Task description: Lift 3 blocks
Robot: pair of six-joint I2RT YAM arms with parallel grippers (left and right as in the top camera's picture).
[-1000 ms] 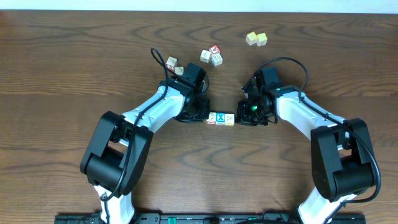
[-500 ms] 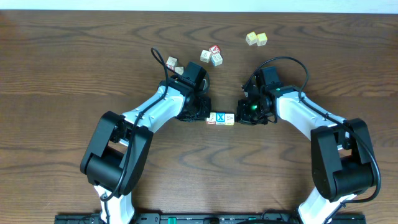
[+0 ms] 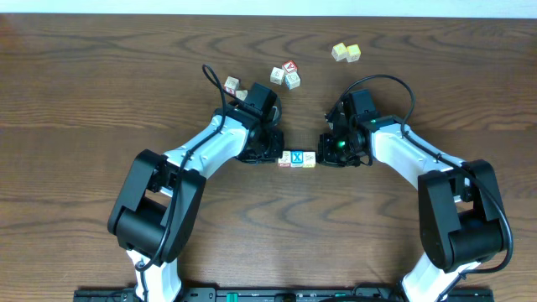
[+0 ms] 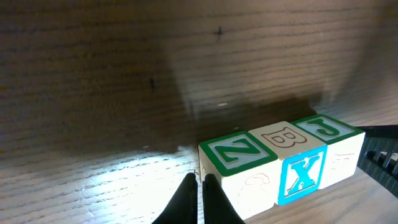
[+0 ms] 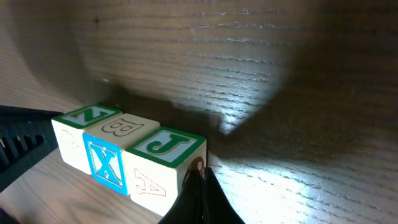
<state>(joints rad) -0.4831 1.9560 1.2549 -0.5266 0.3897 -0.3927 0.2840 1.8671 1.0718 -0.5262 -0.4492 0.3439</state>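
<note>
Three small letter blocks (image 3: 298, 158) stand side by side in one row at the table's middle. The centre one is blue with a white X (image 4: 303, 174); a green-topped Z block (image 4: 236, 155) and a green-topped J block (image 5: 166, 144) flank it. My left gripper (image 4: 200, 182) is shut, its tips against the Z block's outer face. My right gripper (image 5: 200, 173) is shut too, its tips pressed on the J block's outer face. The row is pinched between the two grippers (image 3: 277, 153) (image 3: 322, 156). Whether it rests on the wood or hangs just above it, I cannot tell.
A pale yellow pair of cubes (image 3: 346, 52) lies at the far right. A cluster with a red-topped cube (image 3: 286, 74) sits at the far middle, and two more cubes (image 3: 236, 87) lie beside my left arm. Both arms angle inward over the wooden table (image 3: 84, 101).
The row of blocks and both gripper tips have crept very slightly toward the far side. Both grippers stay shut against the row's ends.
</note>
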